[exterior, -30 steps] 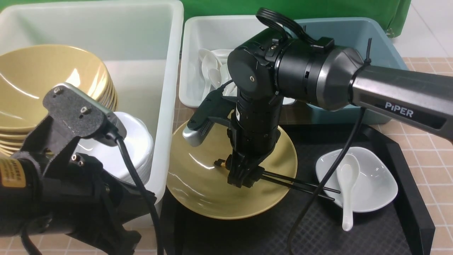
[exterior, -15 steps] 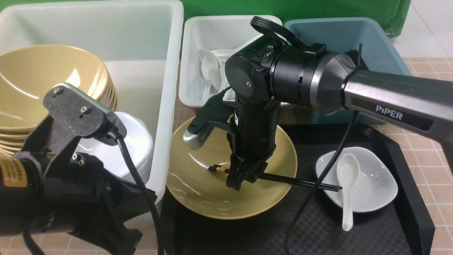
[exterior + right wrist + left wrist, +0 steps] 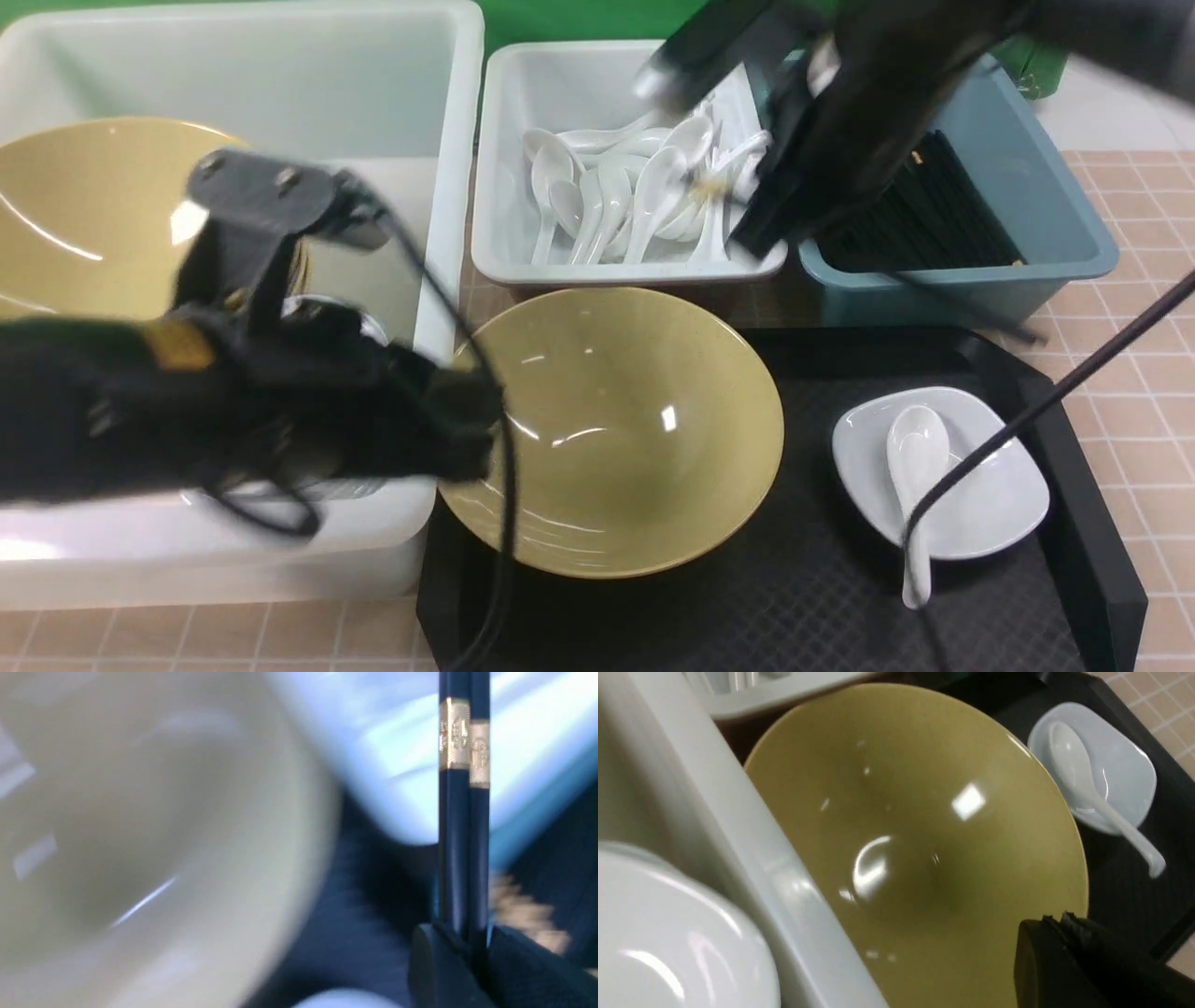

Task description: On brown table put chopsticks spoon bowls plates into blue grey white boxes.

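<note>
1. No writing is legible; gold bands ring the black chopsticks (image 3: 455, 821), clamped in the right gripper (image 3: 467, 940).
2. Left gripper (image 3: 1057, 926): tips together, near the glossy mustard bowl (image 3: 616, 439).
3. White spoon (image 3: 917, 467) lies on the rounded-square plate (image 3: 999, 495).

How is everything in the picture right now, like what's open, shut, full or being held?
right gripper: shut on the chopsticks
chopsticks: held, side by side
left gripper: shut, holding nothing
yellow bowl on the tray: upright, empty
white dish: upright, spoon in it
spoon: leaning over the dish's rim
grey box: open, holding spoons
</note>
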You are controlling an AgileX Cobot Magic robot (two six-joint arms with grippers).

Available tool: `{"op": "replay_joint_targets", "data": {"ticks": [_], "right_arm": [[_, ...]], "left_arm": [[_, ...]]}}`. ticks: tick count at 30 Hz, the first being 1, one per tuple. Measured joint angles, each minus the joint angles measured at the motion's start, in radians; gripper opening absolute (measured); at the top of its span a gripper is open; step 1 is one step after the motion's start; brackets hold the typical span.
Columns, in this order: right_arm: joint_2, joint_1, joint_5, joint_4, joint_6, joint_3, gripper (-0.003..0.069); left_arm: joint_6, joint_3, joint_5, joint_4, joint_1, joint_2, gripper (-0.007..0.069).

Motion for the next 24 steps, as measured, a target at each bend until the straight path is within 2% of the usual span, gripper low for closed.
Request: {"op": "replay_joint_targets", "data": {"ticks": [2, 3, 7, 9, 13, 18, 20, 21, 24], "right_arm": [[-0.002, -0.052, -0.067, -0.004, 0.039, -0.001, 0.0155], [0.005, -0.124, -0.178, -0.006, 0.114, -0.001, 0.0155], [0.073, -0.238, -0.429, -0.013, 0.281, -0.001, 0.0155], [0.126, -0.272, -0.548, -0.015, 0.332, -0.001, 0.0155], [0.236, -0.288, -0.687, -0.015, 0.364, -0.001, 0.0163], [0.327, -0.289, -0.689, -0.014, 0.367, 0.002, 0.0262], [0.322, -0.289, -0.577, -0.014, 0.362, -0.005, 0.0374], [0.31, -0.289, -0.519, -0.014, 0.347, -0.015, 0.0407], [0.261, -0.291, -0.358, -0.013, 0.278, -0.044, 0.0462]], "left_arm": [[0.032, -0.037, -0.036, -0.024, 0.0, 0.044, 0.0001], [0.072, -0.089, -0.082, -0.056, 0.0, 0.102, 0.0001], [0.158, -0.228, -0.142, -0.096, 0.0, 0.192, 0.0001], [0.18, -0.279, -0.162, -0.103, 0.0, 0.227, 0.0001], [0.194, -0.309, -0.175, -0.107, 0.0, 0.275, 0.0001], [0.208, -0.303, -0.147, -0.095, 0.0, 0.282, 0.0001], [0.211, -0.303, -0.113, -0.074, 0.0, 0.224, 0.0001], [0.211, -0.303, -0.091, -0.066, 0.0, 0.191, 0.0001], [0.208, -0.303, -0.016, -0.04, 0.0, 0.114, 0.0001]]}}
